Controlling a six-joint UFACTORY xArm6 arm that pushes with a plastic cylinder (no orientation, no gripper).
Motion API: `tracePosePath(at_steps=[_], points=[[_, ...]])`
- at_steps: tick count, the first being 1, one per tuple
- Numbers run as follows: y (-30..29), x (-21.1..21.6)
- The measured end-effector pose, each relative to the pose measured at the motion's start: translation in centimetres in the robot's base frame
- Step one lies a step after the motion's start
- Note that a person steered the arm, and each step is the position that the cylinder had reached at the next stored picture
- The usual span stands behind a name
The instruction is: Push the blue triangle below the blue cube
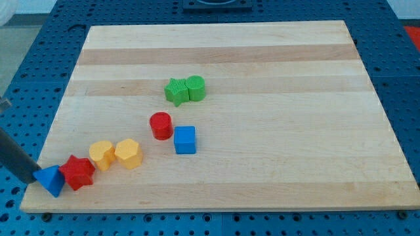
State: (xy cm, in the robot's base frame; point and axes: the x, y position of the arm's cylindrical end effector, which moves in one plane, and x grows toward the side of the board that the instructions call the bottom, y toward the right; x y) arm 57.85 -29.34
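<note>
The blue triangle (50, 179) lies at the board's bottom left corner, touching the red star (78, 172) on its right. The blue cube (185, 139) sits near the board's middle, far to the right of and a little above the triangle. My dark rod comes in from the view's left edge and my tip (33, 179) rests against the triangle's left side.
Two yellow blocks (102, 155) (128, 153) sit in a row right of the red star. A red cylinder (161, 125) stands just up-left of the blue cube. A green star (176, 91) and a green cylinder (195, 88) touch each other above them. The wooden board (262, 164) lies on a blue perforated table.
</note>
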Motion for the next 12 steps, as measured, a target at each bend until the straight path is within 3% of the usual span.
tracePosePath(at_steps=[2, 3, 5, 6, 7, 8, 11, 12], points=[[8.8, 0.4], [8.7, 0.1], [-1.0, -1.6], [-1.1, -0.7], [-1.0, 3.6], [-0.3, 3.8], [11.4, 4.0], [17.9, 4.0]])
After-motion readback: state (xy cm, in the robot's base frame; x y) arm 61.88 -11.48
